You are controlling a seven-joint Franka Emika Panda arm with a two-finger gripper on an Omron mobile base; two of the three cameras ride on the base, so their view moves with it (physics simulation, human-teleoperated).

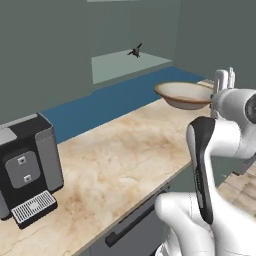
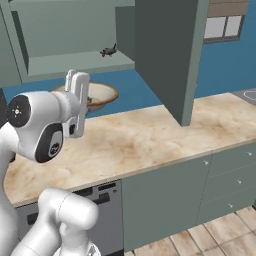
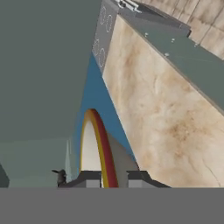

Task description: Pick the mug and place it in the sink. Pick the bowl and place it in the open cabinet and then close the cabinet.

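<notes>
Left base view: cream-tan, brown-lined bowl (image 1: 184, 94) aloft over counter (image 1: 115, 165), its rim pinched in end effector (image 3: 113, 177).

I see a cream-tan bowl (image 1: 184, 95), browner inside, its rim red and yellow in my hand view; grey-green cabinet (image 2: 170, 55); beige marbled counter (image 1: 120, 160); blue backsplash (image 1: 107, 102); black-and-grey coffee machine (image 1: 27, 167); white arm (image 2: 42, 125).

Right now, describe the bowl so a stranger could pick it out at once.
Find the long marble counter under the grey-green cabinet with its door open. Above the counter, just below the cabinet's shelf, the gripper holds the bowl by its rim. It is wide, shallow and tan, unlike the boxy black coffee machine standing further along the counter.
</notes>
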